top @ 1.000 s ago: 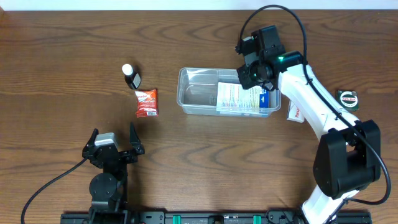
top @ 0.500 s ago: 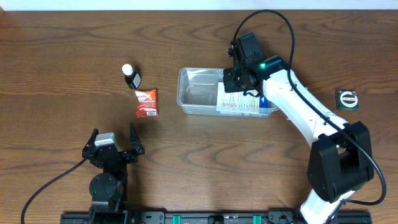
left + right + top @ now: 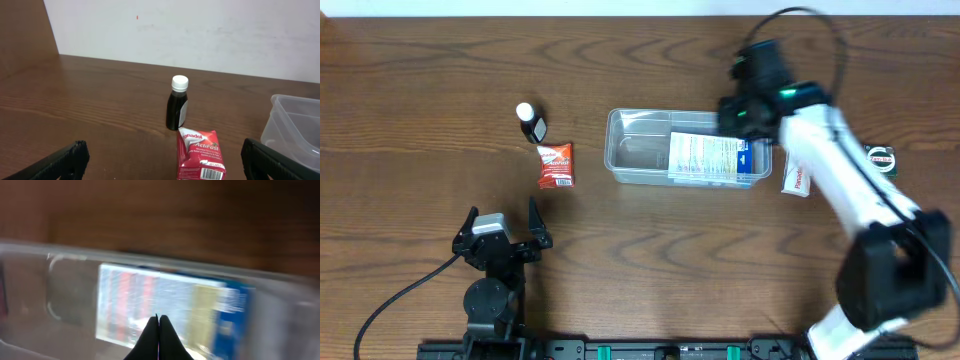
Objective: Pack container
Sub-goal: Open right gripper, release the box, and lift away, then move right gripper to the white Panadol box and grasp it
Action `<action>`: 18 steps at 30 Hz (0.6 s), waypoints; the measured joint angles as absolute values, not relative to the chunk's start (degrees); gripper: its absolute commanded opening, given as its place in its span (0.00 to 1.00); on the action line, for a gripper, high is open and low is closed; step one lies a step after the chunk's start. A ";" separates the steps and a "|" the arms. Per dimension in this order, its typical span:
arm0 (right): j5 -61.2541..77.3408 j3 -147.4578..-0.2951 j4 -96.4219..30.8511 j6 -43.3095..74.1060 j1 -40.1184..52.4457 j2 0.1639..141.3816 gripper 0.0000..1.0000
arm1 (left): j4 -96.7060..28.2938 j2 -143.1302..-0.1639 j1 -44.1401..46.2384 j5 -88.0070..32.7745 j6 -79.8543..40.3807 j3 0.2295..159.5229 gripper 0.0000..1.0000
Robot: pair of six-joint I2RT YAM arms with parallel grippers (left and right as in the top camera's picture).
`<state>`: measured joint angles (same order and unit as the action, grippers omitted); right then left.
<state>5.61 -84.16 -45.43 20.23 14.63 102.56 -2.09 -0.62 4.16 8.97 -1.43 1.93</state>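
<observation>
The clear plastic container point(image 3: 630, 150) lies mid-table with a white and blue box point(image 3: 712, 157) in its right half. It also shows in the right wrist view point(image 3: 75, 285), blurred, with the box point(image 3: 165, 300) inside. My right gripper point(image 3: 745, 110) is above the container's far right corner; its fingers point(image 3: 158, 322) are shut and empty. My left gripper point(image 3: 502, 240) is open near the front edge, its fingers point(image 3: 162, 160) wide apart. A red Panadol packet point(image 3: 556, 165) point(image 3: 201, 152) and a dark bottle with a white cap point(image 3: 531, 122) point(image 3: 177, 107) lie left of the container.
A red and white packet point(image 3: 795, 178) lies just right of the container. A small dark green square item point(image 3: 881, 158) sits at the far right. The container's corner shows at the right edge of the left wrist view point(image 3: 297, 125).
My right arm swung left over the container, then back to the right, and is now blurred with motion. The left arm has not moved.
</observation>
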 measured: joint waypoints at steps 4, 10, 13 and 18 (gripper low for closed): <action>4.10 -84.44 -51.53 19.92 7.22 95.02 0.13 | -2.09 -0.62 4.16 8.97 -1.43 1.93 0.98; 1.63 -85.06 -58.94 18.55 -2.79 91.83 0.67 | -2.11 -0.62 4.16 8.97 -1.43 1.93 0.98; 1.45 -83.44 -59.13 16.86 -5.21 93.06 0.87 | -2.11 -0.62 4.16 8.97 -1.43 1.93 0.98; 1.45 -78.04 -55.24 15.86 -6.68 94.32 0.89 | -2.11 -0.62 4.16 8.97 -1.43 1.93 0.98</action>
